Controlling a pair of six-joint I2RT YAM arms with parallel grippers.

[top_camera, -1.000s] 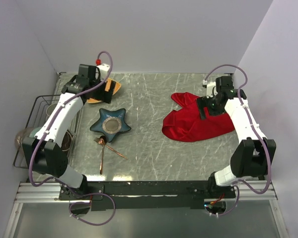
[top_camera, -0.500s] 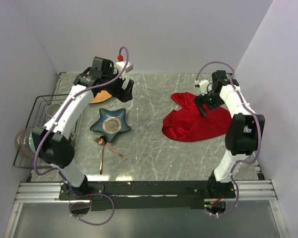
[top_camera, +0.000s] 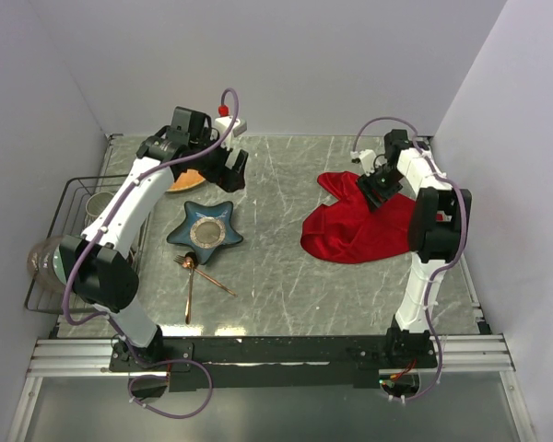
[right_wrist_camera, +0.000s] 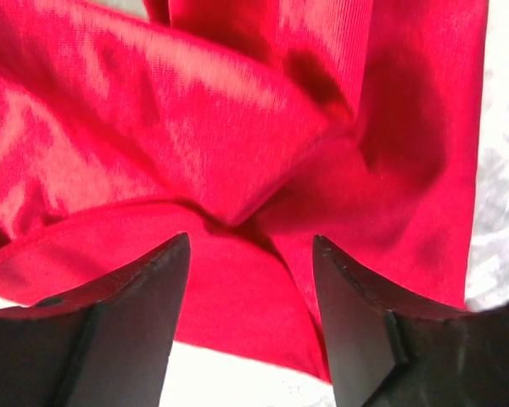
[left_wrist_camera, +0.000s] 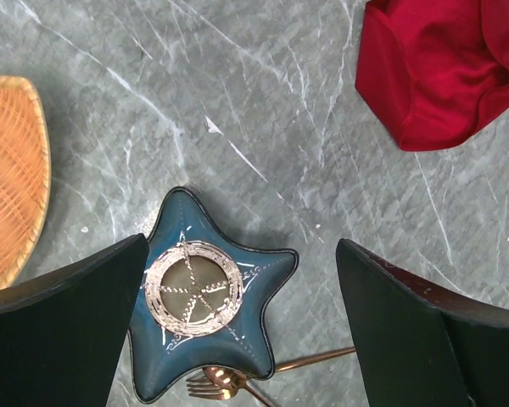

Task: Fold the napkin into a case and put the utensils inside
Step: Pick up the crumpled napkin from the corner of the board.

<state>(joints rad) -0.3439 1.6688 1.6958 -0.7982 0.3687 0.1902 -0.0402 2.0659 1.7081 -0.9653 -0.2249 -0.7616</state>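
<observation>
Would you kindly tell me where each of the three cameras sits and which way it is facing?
Top external: fixed above and behind the arms, looking down on the table; both arms show whole, bases at the bottom.
Left wrist: on the left gripper, looking down at a slant on the blue star dish, utensils and orange plate; its open fingers frame the lower corners.
Right wrist: on the right gripper, close above the napkin; its two fingers fill the bottom.
Shared: the napkin shows in all three.
</observation>
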